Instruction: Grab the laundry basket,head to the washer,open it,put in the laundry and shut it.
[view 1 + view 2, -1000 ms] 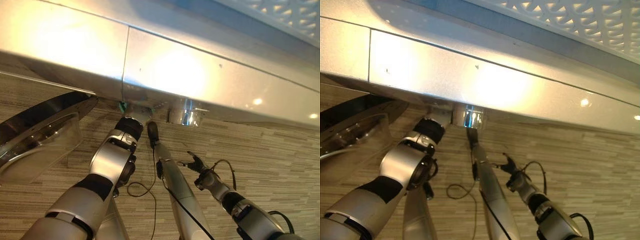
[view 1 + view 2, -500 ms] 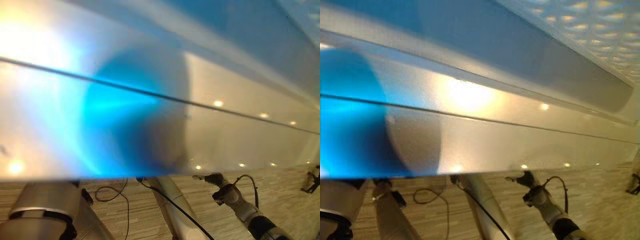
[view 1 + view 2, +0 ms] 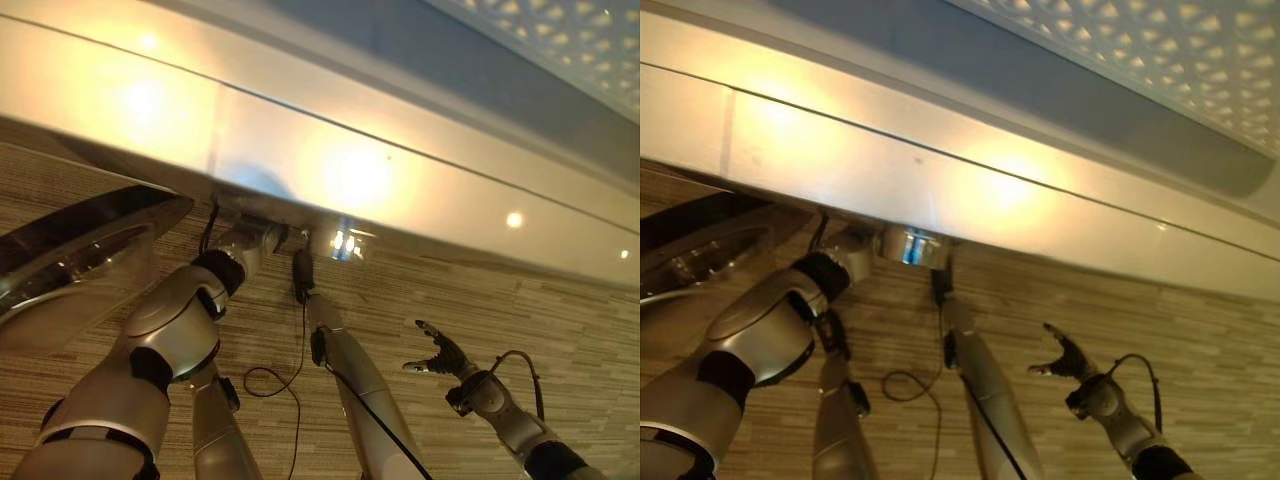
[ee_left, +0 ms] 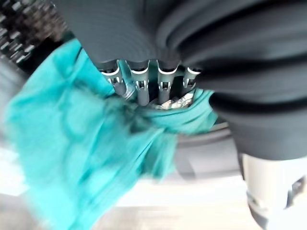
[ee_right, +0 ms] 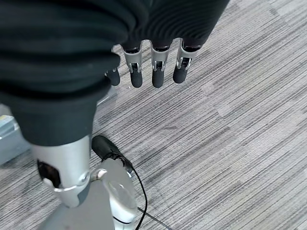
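A teal cloth hangs bunched at my left hand, whose fingers are spread open. In the eye views the left arm reaches up under the washer's silver front edge, and the hand is hidden past the wrist. The washer's round glass door stands swung open at the left. My right hand hovers over the floor at the lower right, apart from the washer. Its fingers are straight and spread, holding nothing.
Striped grey carpet covers the floor below the washer. A white lattice panel runs along the far top right. The open door takes up the room at the left of my left arm.
The camera swung up onto the washer's panel and back down. My right hand has risen and stayed wide open. The left arm still reaches under the washer's edge.
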Controlling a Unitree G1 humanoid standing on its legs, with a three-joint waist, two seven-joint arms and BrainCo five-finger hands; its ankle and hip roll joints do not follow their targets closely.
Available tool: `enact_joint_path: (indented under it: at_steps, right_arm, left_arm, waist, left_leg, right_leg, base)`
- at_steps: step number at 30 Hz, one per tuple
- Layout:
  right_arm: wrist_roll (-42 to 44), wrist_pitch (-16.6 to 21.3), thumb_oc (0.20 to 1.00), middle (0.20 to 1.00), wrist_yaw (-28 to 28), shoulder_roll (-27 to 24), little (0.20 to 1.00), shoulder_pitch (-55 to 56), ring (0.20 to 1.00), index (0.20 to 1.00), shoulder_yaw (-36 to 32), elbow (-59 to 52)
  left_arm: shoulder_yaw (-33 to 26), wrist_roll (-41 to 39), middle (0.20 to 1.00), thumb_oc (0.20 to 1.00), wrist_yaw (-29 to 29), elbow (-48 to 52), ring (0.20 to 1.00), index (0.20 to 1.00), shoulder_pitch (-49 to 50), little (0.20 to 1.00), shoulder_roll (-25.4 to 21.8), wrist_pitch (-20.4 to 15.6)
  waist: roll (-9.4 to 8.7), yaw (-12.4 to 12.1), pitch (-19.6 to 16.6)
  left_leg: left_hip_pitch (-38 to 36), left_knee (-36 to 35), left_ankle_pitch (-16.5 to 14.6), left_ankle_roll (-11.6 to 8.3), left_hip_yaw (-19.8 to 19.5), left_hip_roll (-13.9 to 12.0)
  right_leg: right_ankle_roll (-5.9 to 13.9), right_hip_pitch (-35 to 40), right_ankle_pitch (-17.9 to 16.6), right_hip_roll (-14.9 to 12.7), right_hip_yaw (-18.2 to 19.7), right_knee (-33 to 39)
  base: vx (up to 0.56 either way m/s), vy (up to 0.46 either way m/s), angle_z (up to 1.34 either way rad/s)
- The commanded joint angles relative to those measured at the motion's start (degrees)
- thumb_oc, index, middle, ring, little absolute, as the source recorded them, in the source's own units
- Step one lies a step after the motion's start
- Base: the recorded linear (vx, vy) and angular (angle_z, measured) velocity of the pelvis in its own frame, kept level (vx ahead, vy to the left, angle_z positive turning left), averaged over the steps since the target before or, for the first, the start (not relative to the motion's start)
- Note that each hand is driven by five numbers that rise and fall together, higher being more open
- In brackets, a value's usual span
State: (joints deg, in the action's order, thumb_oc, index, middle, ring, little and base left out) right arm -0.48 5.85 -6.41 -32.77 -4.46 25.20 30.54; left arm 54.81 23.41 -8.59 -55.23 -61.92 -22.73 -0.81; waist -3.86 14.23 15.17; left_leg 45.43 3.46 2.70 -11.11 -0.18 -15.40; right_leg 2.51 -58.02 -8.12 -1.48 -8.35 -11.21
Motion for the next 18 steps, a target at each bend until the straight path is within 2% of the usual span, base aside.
enact_joint_path:
  at_steps: [1, 7, 9, 10, 13, 15, 16, 18]
  right_arm:
    - [-1.5, -0.01, 1.0, 1.0, -1.31, -0.58, 1.0, 1.55, 1.0, 1.0, -3.77, -1.26]
    - [-2.06, -0.18, 1.0, 1.0, -0.45, -0.1, 1.0, 2.34, 1.0, 1.0, -4.43, -0.82]
    - [-2.16, 0.09, 1.0, 1.0, -0.32, 0.26, 1.0, 2.46, 1.0, 1.0, -4.73, 0.3]
    - [-2.51, 0.56, 1.0, 1.0, -0.1, 0.8, 1.0, 2.63, 1.0, 1.0, -4.45, 1.25]
    - [-2.5, 0.92, 1.0, 1.0, -0.04, 1.47, 1.0, 2.51, 1.0, 1.0, -4.25, 2.19]
    - [-2.42, 0.73, 1.0, 1.0, 0.02, 2.88, 1.0, 1.95, 1.0, 1.0, -3.85, 4.31]
    - [-2.44, 0.08, 1.0, 1.0, 0.02, 4.08, 1.0, 1.48, 1.0, 1.0, -4.01, 7.22]
    - [-2.58, -0.22, 1.0, 1.0, 0.2, 4.47, 1.0, 1.19, 1.0, 1.0, -3.68, 8.54]
  left_arm:
    - [-3.61, -1.91, 1.0, 1.0, -1.61, 5.46, 1.0, 1.0, 2.16, 1.0, -4.97, -3.92]
    - [-6.99, -4.83, 1.0, 1.0, -0.29, 15.95, 1.0, 1.0, 12.69, 1.0, -10.18, -6.4]
    - [-9.56, -7.37, 1.0, 1.0, 0.19, 21.09, 1.0, 1.0, 18.56, 1.0, -12.33, -9.25]
    - [-10.57, -8.13, 1.0, 1.0, -0.5, 24.04, 1.0, 1.0, 23.21, 1.0, -13.56, -11.84]
    - [-11.69, -9.55, 1.0, 1.0, 0.1, 28.17, 1.0, 1.0, 27.07, 1.0, -13.34, -12.25]
    - [-13.05, -10.64, 1.0, 1.0, 0.61, 30.96, 1.0, 1.0, 30.48, 1.0, -11.49, -11.74]
    - [-15.91, -12.28, 1.0, 1.0, 1.16, 33.41, 1.0, 1.0, 34.24, 1.0, -11.3, -11.71]
    - [-17.16, -13.01, 1.0, 1.0, 1.44, 34.59, 1.0, 1.0, 36.35, 1.0, -11.38, -11.7]
  waist:
    - [-0.15, 0.13, 2.8]
    - [0.59, -1.49, 2.66]
    - [0.86, -2.41, 2.45]
    - [0.89, -3.12, 1.92]
    - [1.0, -3.8, 1.69]
    - [1.23, -4.71, 1.47]
    - [1.59, -5.92, 1.02]
    - [1.74, -6.25, 1.13]
  left_leg:
    - [-3.46, 6.11, -5.69, 2.07, -1.78, 0.43]
    - [-5.9, 5.18, -5.82, 2.92, -2.07, 2.14]
    - [-7.5, 4.73, -5.92, 3.05, -1.97, 2.98]
    - [-8.96, 4.38, -5.99, 3.22, -2.05, 3.65]
    - [-10.85, 3.95, -6.06, 3.44, -2.14, 4.23]
    - [-13.0, 3.3, -6.18, 3.64, -2.37, 4.78]
    - [-15.2, 2.89, -6.33, 3.79, -2.65, 5.38]
    - [-16.86, 2.66, -6.42, 3.87, -2.65, 5.61]
  right_leg:
    - [6.24, 2.1, 6.49, -2.66, 2.22, -4.69]
    - [6.51, 6.03, 6.01, -3.99, 1.81, -2.99]
    - [6.59, 8.43, 5.71, -4.53, 1.79, -1.98]
    - [6.63, 10.56, 5.49, -4.84, 1.69, -1.0]
    - [6.77, 13.25, 5.29, -5.26, 1.28, 0.01]
    - [6.8, 15.93, 5.28, -5.58, 0.82, 0.76]
    - [6.97, 18.73, 5.43, -6.01, 0.27, 1.21]
    - [6.99, 20.32, 5.61, -6.22, -0.1, 1.12]
  base:
    - [-0.04, 0.078, 0.09]
    - [0.02, 0.104, 0.11]
    - [0.03, 0.126, 0.18]
    - [0.04, 0.136, 0.15]
    - [0.03, 0.077, 0.04]
    - [0.04, 0.094, 0.09]
    - [0.06, 0.133, 0.07]
    - [0.06, 0.101, 0.04]
